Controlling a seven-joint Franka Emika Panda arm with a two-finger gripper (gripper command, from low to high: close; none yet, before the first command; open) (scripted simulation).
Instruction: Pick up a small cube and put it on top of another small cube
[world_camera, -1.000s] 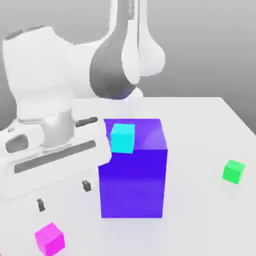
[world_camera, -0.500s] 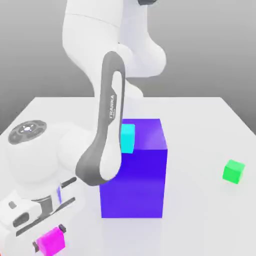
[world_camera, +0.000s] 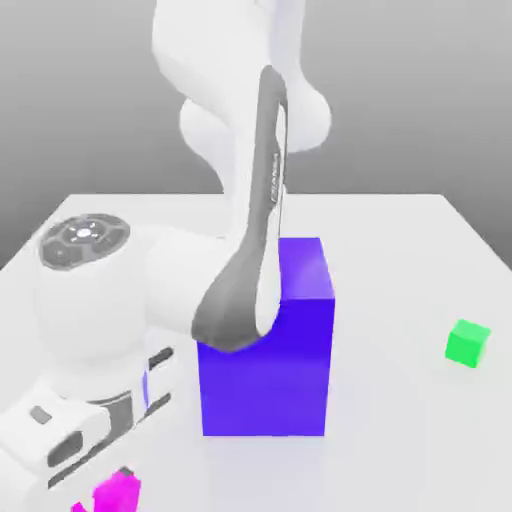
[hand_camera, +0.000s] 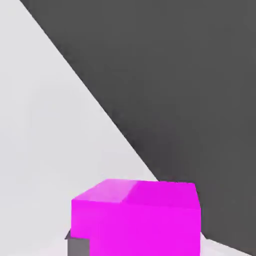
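The small magenta cube (world_camera: 118, 493) sits at the near corner of the white table on the exterior view's left. My gripper (world_camera: 106, 491) reaches down onto it and is shut on its sides. The hand view shows the same magenta cube (hand_camera: 135, 220) close up, with a dark fingertip (hand_camera: 77, 246) pressed against one side. The other small cube, bright green (world_camera: 467, 343), rests on the table far off toward the exterior view's right, well apart from the gripper.
A big blue block (world_camera: 265, 345) stands in the middle of the white table (world_camera: 400, 260), between the two cubes. My arm's elbow (world_camera: 235, 310) hangs over the block's top on the exterior view's left side. Beyond the table edge the hand view is dark.
The arm has swung over and the hand has dropped onto the magenta cube. The fingers went from wide open to closed on it. The arm now covers the cyan cube.
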